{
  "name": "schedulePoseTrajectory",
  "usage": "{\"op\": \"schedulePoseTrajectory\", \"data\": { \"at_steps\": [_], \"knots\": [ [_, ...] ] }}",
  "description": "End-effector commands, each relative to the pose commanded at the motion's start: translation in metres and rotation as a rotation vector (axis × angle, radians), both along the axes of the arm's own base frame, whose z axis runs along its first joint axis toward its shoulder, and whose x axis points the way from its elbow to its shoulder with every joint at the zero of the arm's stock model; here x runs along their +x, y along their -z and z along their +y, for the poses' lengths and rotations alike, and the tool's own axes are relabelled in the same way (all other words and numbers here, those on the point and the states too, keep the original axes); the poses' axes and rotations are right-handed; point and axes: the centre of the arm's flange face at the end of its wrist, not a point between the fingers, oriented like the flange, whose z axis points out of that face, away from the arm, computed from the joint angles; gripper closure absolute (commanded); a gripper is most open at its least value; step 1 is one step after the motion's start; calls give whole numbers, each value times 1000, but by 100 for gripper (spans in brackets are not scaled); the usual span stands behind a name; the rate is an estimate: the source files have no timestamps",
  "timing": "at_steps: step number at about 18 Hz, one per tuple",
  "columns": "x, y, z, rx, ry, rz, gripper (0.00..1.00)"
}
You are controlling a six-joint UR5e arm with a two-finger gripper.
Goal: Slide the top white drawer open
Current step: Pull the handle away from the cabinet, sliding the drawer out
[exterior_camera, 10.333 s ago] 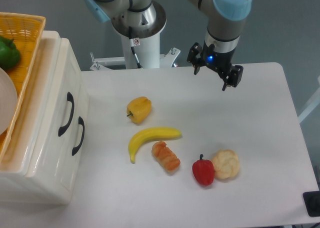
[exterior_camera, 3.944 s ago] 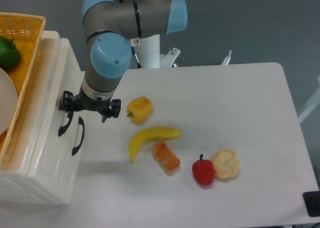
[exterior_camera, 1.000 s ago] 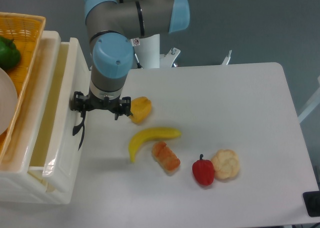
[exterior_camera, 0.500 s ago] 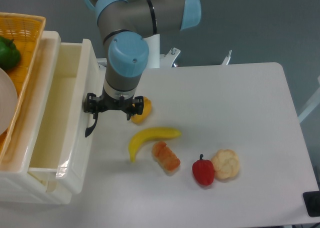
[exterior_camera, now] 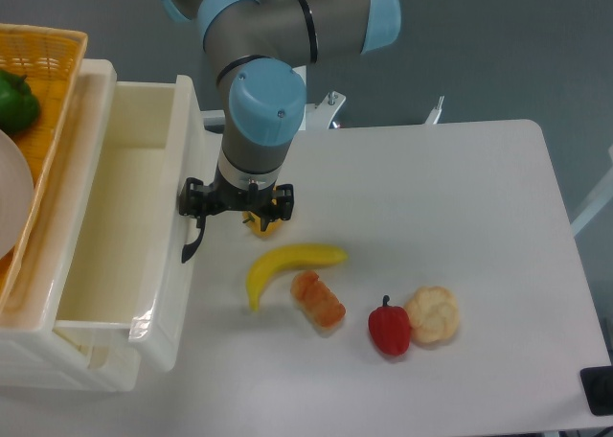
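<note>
Cream-white, glossy top drawer (exterior_camera: pixel 182 217), a deep rectangular box, stands pulled well out of the cabinet at the bench's (exterior_camera: pixel 431 217) left edge, its hollow interior exposed. Its curved black handle (exterior_camera: pixel 194 241) lies at the tool (exterior_camera: pixel 237 202), one finger beside it; the tool does not grip it. A yellow banana (exterior_camera: pixel 287 264) lies nearby.
</note>
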Motion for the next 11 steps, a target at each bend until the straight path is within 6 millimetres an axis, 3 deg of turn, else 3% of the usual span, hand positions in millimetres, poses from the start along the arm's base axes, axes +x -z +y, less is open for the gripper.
{"op": "schedulePoseTrajectory", "data": {
  "at_steps": [11],
  "knots": [
    [-25, -4, -17, 3, 24, 20, 0]
  ]
}}
